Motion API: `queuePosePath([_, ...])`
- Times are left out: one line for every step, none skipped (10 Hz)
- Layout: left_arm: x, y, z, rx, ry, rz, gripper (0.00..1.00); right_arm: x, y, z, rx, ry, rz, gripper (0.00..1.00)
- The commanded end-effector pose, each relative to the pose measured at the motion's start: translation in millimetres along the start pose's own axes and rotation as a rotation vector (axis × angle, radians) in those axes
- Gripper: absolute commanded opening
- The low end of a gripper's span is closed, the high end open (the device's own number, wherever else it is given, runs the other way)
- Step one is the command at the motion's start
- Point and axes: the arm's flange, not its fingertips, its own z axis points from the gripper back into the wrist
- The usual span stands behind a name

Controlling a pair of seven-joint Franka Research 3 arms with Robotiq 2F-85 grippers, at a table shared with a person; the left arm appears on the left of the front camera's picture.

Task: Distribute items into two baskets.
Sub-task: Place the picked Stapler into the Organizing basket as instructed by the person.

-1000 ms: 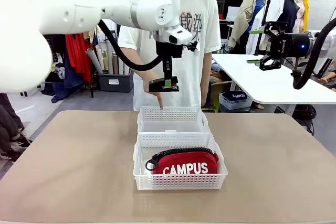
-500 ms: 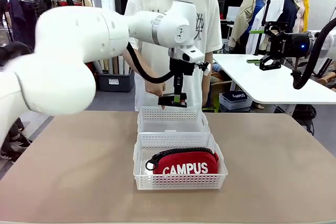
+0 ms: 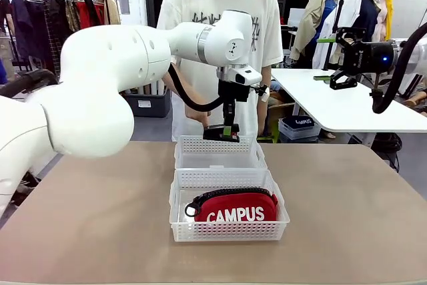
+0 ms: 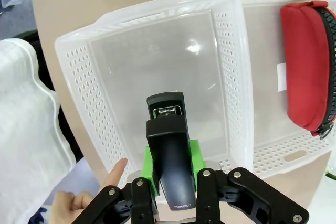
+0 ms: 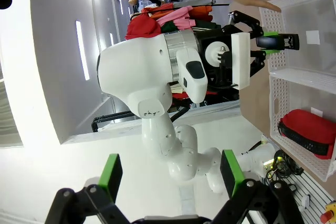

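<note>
My left gripper (image 3: 222, 132) is shut on the black stapler (image 3: 220, 132) and hangs just above the far basket (image 3: 219, 153). In the left wrist view the stapler (image 4: 170, 156) sits between the green pads (image 4: 148, 162), over the bare floor of the far basket (image 4: 157, 72). The red "CAMPUS" pouch (image 3: 235, 207) lies in the near basket (image 3: 227, 229); the left wrist view shows the pouch (image 4: 307, 64) at the right, and the right wrist view shows it (image 5: 310, 129) too. My right gripper (image 3: 341, 58) is held high at the right, its fingers (image 5: 111, 174) open with nothing between them.
A person stands at the far side of the table, with a hand (image 3: 195, 113) pointing down at the far basket's far rim; the same hand (image 4: 79, 199) shows beside my left gripper. The tan tabletop (image 3: 87, 205) lies bare around the baskets.
My left gripper has carried the stapler down and slightly right, from well above the far basket to just over its far rim. The right arm has not moved.
</note>
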Motion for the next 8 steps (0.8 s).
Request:
queuePosePath([-3, -4, 7, 0.010, 0.005, -0.022, 0.00, -1, 3, 0, -0.005, -0.003, -0.005, 1.00])
queuePosePath([0, 0, 0, 0.000, 0.000, 0.000, 0.00, -1, 3, 0, -0.005, -0.003, -0.005, 1.00])
queuePosePath([-5, -2, -16, 0.014, -0.001, -0.022, 0.00, -1, 3, 0, -0.005, -0.003, -0.005, 1.00])
queuePosePath([-10, -5, -31, 0.037, 0.036, -0.012, 0.00, -1, 3, 0, -0.005, -0.003, -0.005, 1.00])
queuePosePath([-4, -12, -45, 0.055, 0.039, -0.010, 0.00, -1, 3, 0, -0.005, -0.003, -0.005, 1.00])
queuePosePath([-7, -14, -51, 0.072, 0.036, 0.002, 0.00, -1, 3, 0, -0.005, -0.003, -0.005, 1.00])
queuePosePath([-13, -14, -59, 0.090, 0.032, 0.011, 0.00, -1, 3, 0, -0.005, -0.003, -0.005, 1.00])
queuePosePath([-12, -12, -71, 0.083, 0.026, 0.017, 0.00, -1, 3, 0, -0.005, -0.003, -0.005, 1.00])
